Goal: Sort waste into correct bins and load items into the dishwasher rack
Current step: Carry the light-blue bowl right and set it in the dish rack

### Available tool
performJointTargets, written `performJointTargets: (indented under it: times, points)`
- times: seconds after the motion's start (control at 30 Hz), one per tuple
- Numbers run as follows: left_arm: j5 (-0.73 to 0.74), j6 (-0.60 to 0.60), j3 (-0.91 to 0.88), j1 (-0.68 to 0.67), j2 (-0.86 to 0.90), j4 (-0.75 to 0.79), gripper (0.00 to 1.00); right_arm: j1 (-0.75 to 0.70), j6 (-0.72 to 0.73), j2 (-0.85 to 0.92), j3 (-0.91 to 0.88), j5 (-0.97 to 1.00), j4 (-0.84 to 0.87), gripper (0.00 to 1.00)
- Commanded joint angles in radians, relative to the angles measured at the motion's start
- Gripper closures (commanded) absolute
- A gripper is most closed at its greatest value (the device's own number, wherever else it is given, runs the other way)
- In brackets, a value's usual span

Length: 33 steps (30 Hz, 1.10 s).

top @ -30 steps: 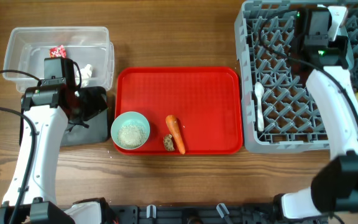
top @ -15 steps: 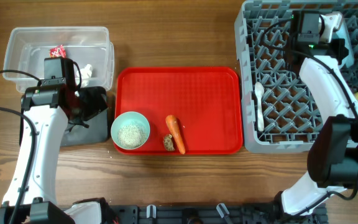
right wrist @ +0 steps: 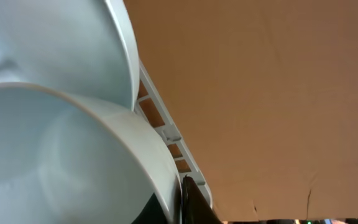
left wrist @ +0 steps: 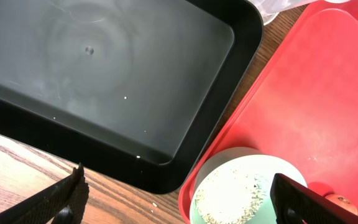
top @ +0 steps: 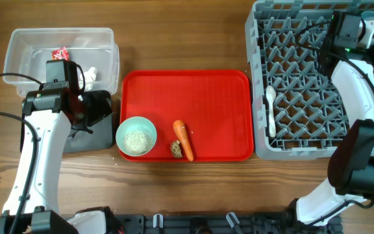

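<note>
In the round mint green bowl [top: 119, 135] lie white rice grains [top: 136, 140].

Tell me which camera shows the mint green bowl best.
Overhead: the mint green bowl shows whole on the red tray, rice inside. Left wrist catches only part of it at the frame's bottom edge; right wrist misses it.

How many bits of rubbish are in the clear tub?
2: a wrapper in the middle of the tub, and a tissue to its right. The left arm covers part, so more may hide.
</note>
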Motion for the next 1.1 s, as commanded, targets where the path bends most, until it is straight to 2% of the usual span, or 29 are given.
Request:
performJointTargets:
  times: [0.0, 0.3, 0.73, 0.77, 0.87, 1.0, 1.07]
  points:
    - [-0.01, -0.014, 0.002, 0.005, 0.002, 0.003, 0.05, 0.006, -0.005, 0.032, 0.008, 0.002, 0.004, 0.91]
    - [-0.01, -0.014, 0.002, 0.005, 0.002, 0.003, 0.04, 0.026, 0.048, 0.071, 0.008, -0.032, -0.045, 0.91]
    - [-0.01, -0.014, 0.002, 0.005, 0.002, 0.006, 0.04, 0.126, 0.05, 0.082, 0.008, -0.125, -0.08, 0.9]
    - [-0.01, -0.014, 0.002, 0.005, 0.002, 0.006, 0.04, 0.134, 0.05, 0.082, 0.008, -0.151, -0.099, 0.9]
    - [-0.01, -0.014, 0.002, 0.005, 0.002, 0.006, 0.04, 0.148, 0.066, 0.082, 0.008, -0.268, -0.164, 0.8]
    - [-0.01, -0.014, 0.002, 0.005, 0.002, 0.006, 0.04, 0.154, 0.183, 0.082, 0.008, -0.311, -0.241, 0.78]
    - [-0.01, -0.014, 0.002, 0.005, 0.002, 0.006, 0.04, 0.154, 0.191, 0.081, 0.008, -0.311, -0.263, 0.74]
